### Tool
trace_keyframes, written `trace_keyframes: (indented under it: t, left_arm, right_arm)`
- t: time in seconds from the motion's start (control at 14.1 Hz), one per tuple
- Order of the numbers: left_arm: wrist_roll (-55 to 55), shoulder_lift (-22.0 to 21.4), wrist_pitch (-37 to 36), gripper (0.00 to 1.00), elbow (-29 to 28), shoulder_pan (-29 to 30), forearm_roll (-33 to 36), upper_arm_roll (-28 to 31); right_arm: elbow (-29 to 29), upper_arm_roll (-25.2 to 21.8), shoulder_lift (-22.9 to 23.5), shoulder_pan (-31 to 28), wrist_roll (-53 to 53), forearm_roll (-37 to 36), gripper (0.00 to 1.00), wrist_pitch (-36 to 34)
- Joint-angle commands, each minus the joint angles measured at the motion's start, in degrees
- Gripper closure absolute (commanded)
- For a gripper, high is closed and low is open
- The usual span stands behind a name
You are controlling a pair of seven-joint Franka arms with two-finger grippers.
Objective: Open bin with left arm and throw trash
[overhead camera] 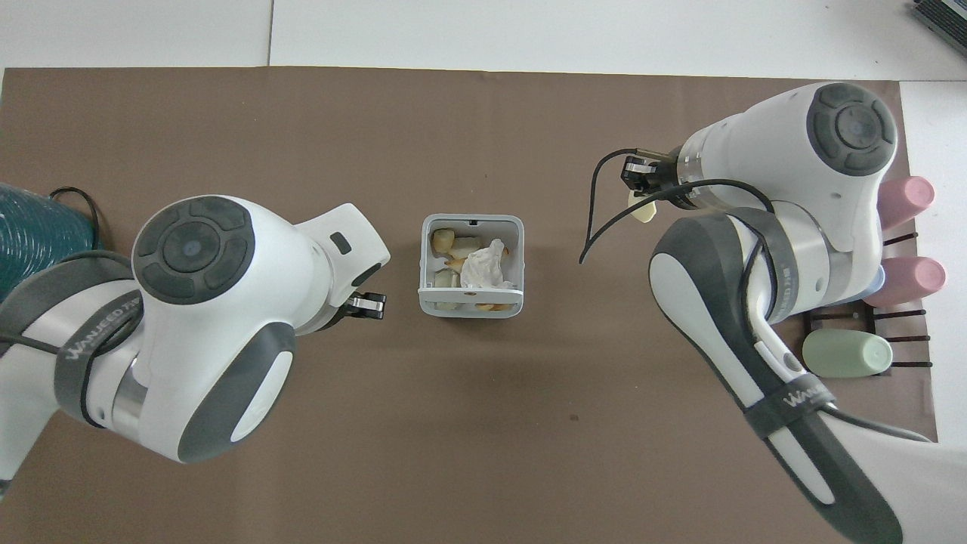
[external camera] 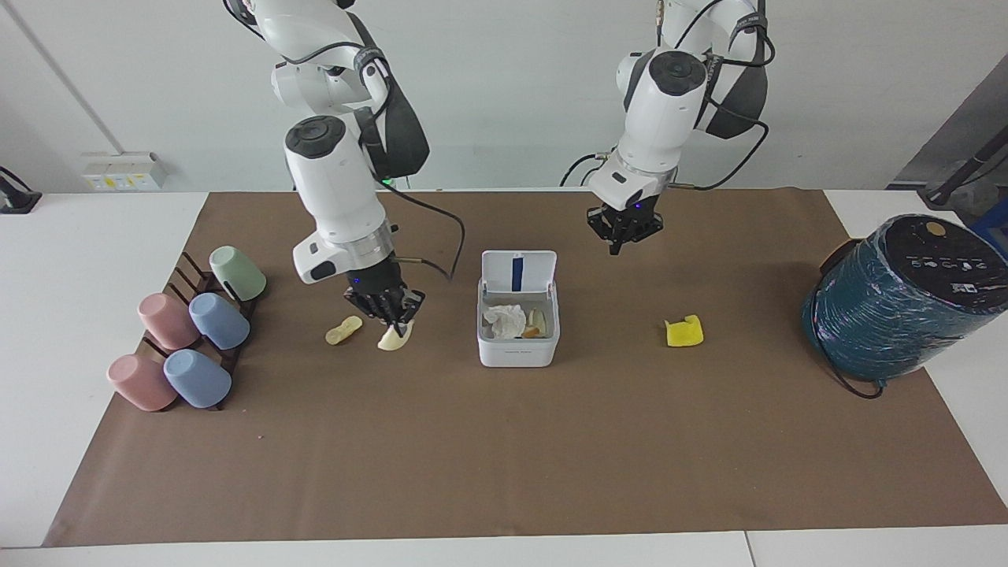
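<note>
The white bin (external camera: 517, 353) stands mid-mat with its lid (external camera: 518, 272) upright; crumpled paper and scraps lie inside, which the overhead view (overhead camera: 424, 264) also shows. My right gripper (external camera: 387, 313) is shut on a cream peel (external camera: 391, 339) and holds it above the mat between the cup rack and the bin; the overhead view shows this gripper (overhead camera: 638, 175) and peel (overhead camera: 643, 212) too. A second cream peel (external camera: 343, 331) lies on the mat beside it. The yellow lump (external camera: 683, 331) lies toward the left arm's end. My left gripper (external camera: 624, 234) (overhead camera: 368, 304) is shut and empty, raised beside the bin.
A big teal-wrapped cylinder (external camera: 898, 303) stands at the left arm's end of the table. Several pastel cups (external camera: 193, 331) lie on a dark rack (overhead camera: 861, 317) at the right arm's end. Brown paper (external camera: 504, 457) covers the table.
</note>
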Motion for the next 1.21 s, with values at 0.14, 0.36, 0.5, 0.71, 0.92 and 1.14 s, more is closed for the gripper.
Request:
trace_keyframes:
  t: [0.14, 0.36, 0.5, 0.71, 0.92, 1.14]
  left_arm:
    - [7.29, -0.9, 9.23, 0.17, -7.41, 6.52, 0.42, -0.5]
    - [10.65, -0.02, 13.96, 0.0, -9.6, 10.13, 0.42, -0.33]
    - [11.53, 0.6, 18.61, 0.0, -12.94, 11.45, 0.42, -0.32]
    - [16.79, 0.77, 26.53, 0.0, -17.52, 14.61, 0.42, -0.5]
    - [16.98, 3.84, 31.19, 0.0, -18.05, 15.67, 0.42, -0.5]
    - [16.19, 9.19, 36.9, 0.0, -18.32, 15.59, 0.42, -0.5]
  right_arm:
    - [2.07, 0.79, 2.21, 7.53, 2.56, 1.48, 1.0, 3.09]
    - [1.99, 0.88, 3.79, 11.57, 7.02, 1.56, 1.0, 5.37]
    - [1.81, 1.05, 4.5, 12.11, 10.81, 1.91, 1.0, 6.96]
    - [-0.03, 1.05, 4.77, 12.73, 10.83, 4.29, 0.93, 6.87]
    - [-0.39, 0.97, 5.03, 12.64, 10.65, 4.29, 0.52, 6.96]
    - [-0.56, 0.97, 5.12, 12.38, 9.69, 4.29, 0.3, 7.05]
